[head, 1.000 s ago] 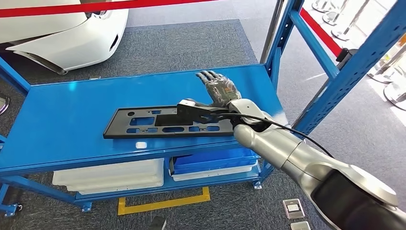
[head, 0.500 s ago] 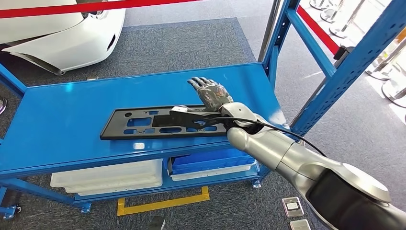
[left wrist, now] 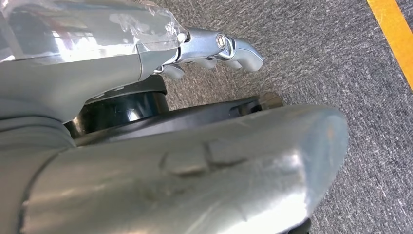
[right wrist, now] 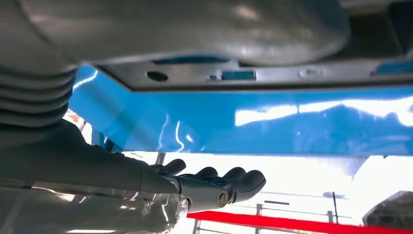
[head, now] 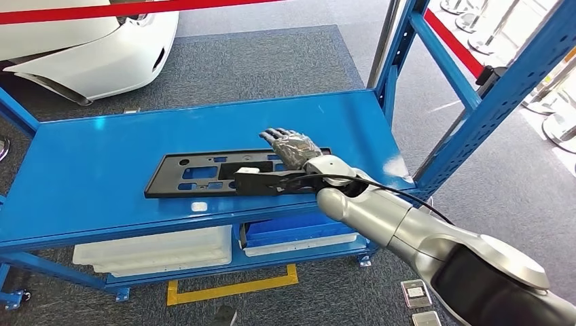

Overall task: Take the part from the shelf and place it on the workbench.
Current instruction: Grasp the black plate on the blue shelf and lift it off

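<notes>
Silver and ribbed, the right arm (head: 407, 231) reaches in from the near right corner of the head view and ends at the right hand (head: 293, 151), which lies flat over the right end of the part (head: 204, 174). Its fingers are stretched out and apart, with nothing clasped in them; the thumb (head: 255, 182) lies along the part's near edge, and whether it presses on it is hard to tell. In the right wrist view the dark fingers (right wrist: 229, 180) show extended, while the thick grey thumb blocks much of the part (right wrist: 234, 75).

The part is a flat black plate with cut-out slots, lying on the blue shelf (head: 88, 170). Its long axis runs left to right across the shelf, roughly parallel to the front edge, and the left end tapers slightly. The hand and wrist cover its right end.

Below the shelf sit a white tray (head: 156, 248) and a blue bin (head: 299, 227), both partly hidden by the shelf edge. Farther back lies grey carpet (head: 258, 61), a white car body (head: 81, 47) cut off at the frame, and a red barrier tape (head: 102, 10).

The left hand (left wrist: 214, 46) hangs over carpet, its fingers stretched out, holding nothing.
</notes>
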Available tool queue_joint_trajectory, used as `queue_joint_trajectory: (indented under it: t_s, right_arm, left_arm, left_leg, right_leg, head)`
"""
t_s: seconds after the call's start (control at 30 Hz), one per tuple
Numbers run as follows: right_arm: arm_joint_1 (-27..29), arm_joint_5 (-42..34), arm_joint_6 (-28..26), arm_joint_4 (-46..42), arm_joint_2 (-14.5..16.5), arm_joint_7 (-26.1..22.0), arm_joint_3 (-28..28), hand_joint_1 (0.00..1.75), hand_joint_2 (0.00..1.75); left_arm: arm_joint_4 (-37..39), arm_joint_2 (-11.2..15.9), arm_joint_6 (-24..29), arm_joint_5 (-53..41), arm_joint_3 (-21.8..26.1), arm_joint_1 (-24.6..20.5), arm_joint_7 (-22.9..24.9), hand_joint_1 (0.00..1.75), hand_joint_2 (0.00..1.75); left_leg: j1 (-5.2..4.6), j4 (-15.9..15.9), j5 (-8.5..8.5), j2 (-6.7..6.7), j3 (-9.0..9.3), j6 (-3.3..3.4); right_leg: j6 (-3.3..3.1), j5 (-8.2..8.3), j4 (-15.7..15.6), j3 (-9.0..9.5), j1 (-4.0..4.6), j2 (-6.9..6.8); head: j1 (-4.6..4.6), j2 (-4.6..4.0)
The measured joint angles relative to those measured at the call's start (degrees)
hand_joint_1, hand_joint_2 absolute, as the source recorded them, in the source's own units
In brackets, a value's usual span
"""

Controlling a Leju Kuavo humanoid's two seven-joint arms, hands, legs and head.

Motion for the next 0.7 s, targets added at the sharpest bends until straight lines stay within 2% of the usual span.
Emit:
queue_joint_trajectory:
  t_s: [0.23, 0.6, 0.7]
  right_arm:
    - [0.32, 1.60, 5.78, 1.74, 0.02, 1.19, 2.57, 0.00, 1.75]
    - [0.17, 6.54, 10.92, 5.38, 0.98, -1.42, 7.52, 0.00, 1.75]
    - [0.14, 7.65, 11.23, 6.48, 1.21, -1.69, 8.74, 1.31, 1.75]
  left_arm:
    - [0.00, 0.00, -0.31, -0.05, 0.01, -0.13, 0.01, 0.00, 0.00]
    - [0.00, 0.00, -0.26, 0.48, 0.01, -0.14, -0.97, 0.00, 0.00]
    - [0.00, 0.00, -0.19, 0.48, 0.01, -0.16, -1.31, 0.00, 0.00]
  left_leg:
    - [0.00, 0.00, -0.02, 0.00, 0.00, -0.02]
    - [0.01, 0.00, -0.02, -0.01, 0.00, -0.02]
    - [0.01, 0.00, -0.02, -0.01, 0.02, -0.02]
  right_leg:
    - [0.02, -0.01, -0.01, -0.01, 0.00, 0.00]
    - [0.02, -0.01, 0.00, 0.00, 0.01, 0.00]
    - [0.02, -0.01, 0.00, 0.02, 0.01, 0.00]
  head:
    - [-0.01, 0.00]
    - [0.01, 0.00]
    - [0.02, 0.00]
